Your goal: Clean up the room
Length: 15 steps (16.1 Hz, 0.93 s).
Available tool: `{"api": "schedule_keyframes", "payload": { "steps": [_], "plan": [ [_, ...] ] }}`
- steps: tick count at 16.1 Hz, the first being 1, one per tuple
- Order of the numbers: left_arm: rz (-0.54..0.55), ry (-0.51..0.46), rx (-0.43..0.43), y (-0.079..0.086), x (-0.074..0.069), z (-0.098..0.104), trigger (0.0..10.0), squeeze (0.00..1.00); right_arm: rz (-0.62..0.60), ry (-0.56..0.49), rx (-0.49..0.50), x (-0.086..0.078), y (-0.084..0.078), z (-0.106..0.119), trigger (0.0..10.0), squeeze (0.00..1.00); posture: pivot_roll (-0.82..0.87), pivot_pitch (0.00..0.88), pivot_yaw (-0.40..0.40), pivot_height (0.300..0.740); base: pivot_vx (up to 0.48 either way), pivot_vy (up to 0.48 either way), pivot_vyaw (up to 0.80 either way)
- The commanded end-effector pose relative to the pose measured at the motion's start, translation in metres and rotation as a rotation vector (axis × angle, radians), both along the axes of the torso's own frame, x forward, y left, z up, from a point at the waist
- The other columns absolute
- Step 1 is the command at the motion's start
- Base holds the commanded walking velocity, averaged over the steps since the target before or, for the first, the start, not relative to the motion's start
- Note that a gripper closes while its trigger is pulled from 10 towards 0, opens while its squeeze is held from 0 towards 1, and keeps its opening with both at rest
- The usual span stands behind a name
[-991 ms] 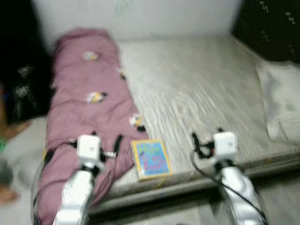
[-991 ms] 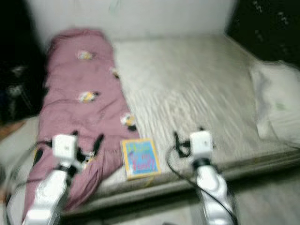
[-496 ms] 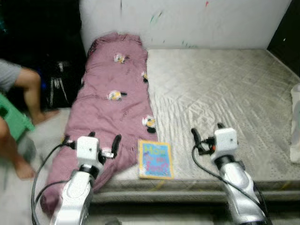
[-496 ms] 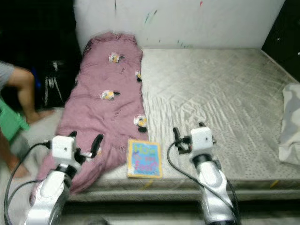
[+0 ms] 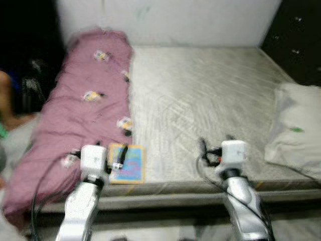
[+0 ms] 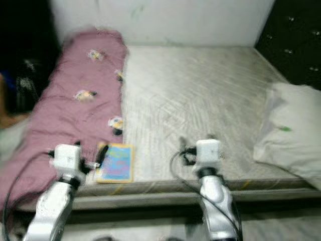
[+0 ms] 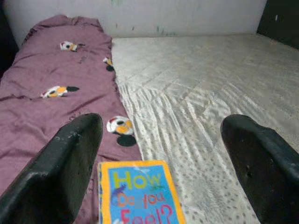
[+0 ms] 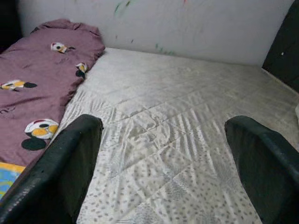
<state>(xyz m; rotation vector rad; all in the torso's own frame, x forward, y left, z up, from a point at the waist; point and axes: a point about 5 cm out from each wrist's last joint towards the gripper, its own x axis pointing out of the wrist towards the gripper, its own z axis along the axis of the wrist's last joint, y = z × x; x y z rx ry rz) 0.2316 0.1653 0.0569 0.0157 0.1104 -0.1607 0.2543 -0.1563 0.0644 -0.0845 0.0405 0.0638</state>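
Note:
A blue picture book [image 5: 128, 163] with a yellow border lies flat at the near edge of the grey mattress [image 5: 200, 95], touching the purple cartoon-print blanket [image 5: 75, 110] that runs along the mattress's left side. My left gripper [image 5: 111, 150] hovers open well short of the book and high above it; in the left wrist view the book [image 7: 140, 193] sits low between the spread fingers [image 7: 70, 163]. My right gripper [image 5: 214, 141] is open over bare mattress near the front edge, with nothing between its fingers [image 8: 65, 163].
A white pillow [image 5: 296, 128] lies on the mattress's right edge. A white wall [image 5: 165, 20] backs the bed, with dark furniture [image 5: 296, 40] at the right. A person's leg [image 5: 6, 103] and a black bag [image 5: 32, 80] are on the floor to the left.
The camera has swung right and blurred: the pillow has come further into view and the person has slid mostly out at the left. Both arms keep their pose, fingers still open.

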Motion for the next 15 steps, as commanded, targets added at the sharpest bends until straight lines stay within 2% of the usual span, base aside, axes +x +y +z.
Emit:
{"api": "schedule_keyframes", "payload": {
  "steps": [1, 4, 11, 15],
  "plan": [
    [-0.016, -0.02, 0.004, -0.0023, 0.0037, 0.0043, 10.0, 0.0, -0.024, -0.015, -0.025, 0.0027, -0.0118, 0.0044, 10.0, 0.0, -0.02, 0.0, -0.012, 0.74, 0.0, -0.401, 0.0],
    [-0.002, -0.023, -0.001, -0.0019, 0.0052, 0.0044, 10.0, 0.0, -0.01, -0.03, -0.034, 0.0061, -0.0128, 0.0086, 10.0, 0.0, -0.02, 0.0, -0.023, 0.74, 0.0, -0.396, 0.47],
    [-0.04, -0.049, -0.027, -0.0037, 0.0044, 0.0073, 10.0, 0.0, -0.01, -0.025, -0.04, 0.0069, -0.0159, 0.0079, 10.0, 0.0, -0.03, 0.0, -0.018, 0.74, 0.0, 0.0, 0.0],
    [-0.052, -0.051, -0.034, -0.0052, 0.0046, 0.0074, 10.0, 0.0, -0.015, -0.03, -0.047, 0.0082, -0.0185, 0.0095, 10.0, 0.0, -0.04, 0.0, -0.017, 0.74, 0.241, 0.0, 0.0]
  ]
}}
